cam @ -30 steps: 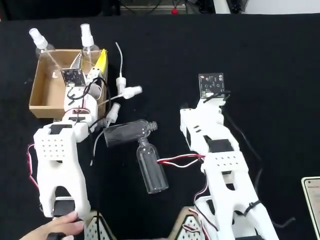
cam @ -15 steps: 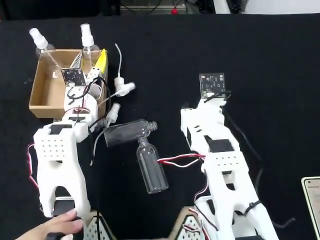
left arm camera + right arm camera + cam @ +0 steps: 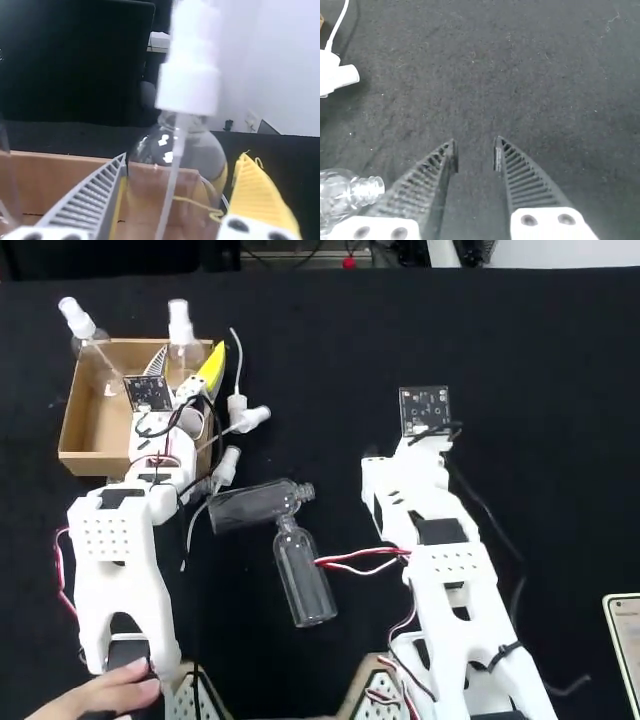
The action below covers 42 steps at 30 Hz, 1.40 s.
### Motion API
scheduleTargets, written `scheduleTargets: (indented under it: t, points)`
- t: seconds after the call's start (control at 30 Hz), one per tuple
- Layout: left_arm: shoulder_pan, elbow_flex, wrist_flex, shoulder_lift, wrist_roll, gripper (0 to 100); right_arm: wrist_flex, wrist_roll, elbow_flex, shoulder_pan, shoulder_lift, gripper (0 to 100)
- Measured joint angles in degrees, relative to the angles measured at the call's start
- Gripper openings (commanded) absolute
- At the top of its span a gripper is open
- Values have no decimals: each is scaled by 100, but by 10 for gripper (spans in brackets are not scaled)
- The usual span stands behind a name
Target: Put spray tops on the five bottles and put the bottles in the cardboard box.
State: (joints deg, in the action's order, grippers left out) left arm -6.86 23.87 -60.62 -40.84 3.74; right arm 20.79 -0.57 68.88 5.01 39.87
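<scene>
The cardboard box [image 3: 80,455] sits at the table's back left. Two clear bottles with white spray tops stand in it, one at the far left corner [image 3: 84,340], one at the right wall [image 3: 181,338]. My left gripper [image 3: 187,352] is open around the right one; in the left wrist view that bottle [image 3: 172,150] stands between the grey finger [image 3: 85,200] and the yellow finger [image 3: 255,195], with gaps showing. Two uncapped bottles [image 3: 250,505] [image 3: 305,580] lie mid-table. Three loose spray tops [image 3: 240,405] [image 3: 250,420] [image 3: 226,464] lie right of the box. My right gripper [image 3: 474,147] hovers mostly closed over bare cloth.
The black cloth right of the right arm [image 3: 430,530] is free. A pale flat object [image 3: 626,632] lies at the right edge. In the right wrist view, an uncapped bottle's neck [image 3: 355,190] and a spray top [image 3: 335,75] lie off to one side.
The left gripper's yellow finger has swung outward, away from the bottle in the box. One loose spray top shifted slightly toward the box. The right arm stayed still.
</scene>
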Motion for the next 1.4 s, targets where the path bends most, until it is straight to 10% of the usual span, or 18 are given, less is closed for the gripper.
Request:
scheduleTargets:
  t: [1.4]
  points:
    - [-185,2936,9,2963,0,314,0,0,0,0,0,114]
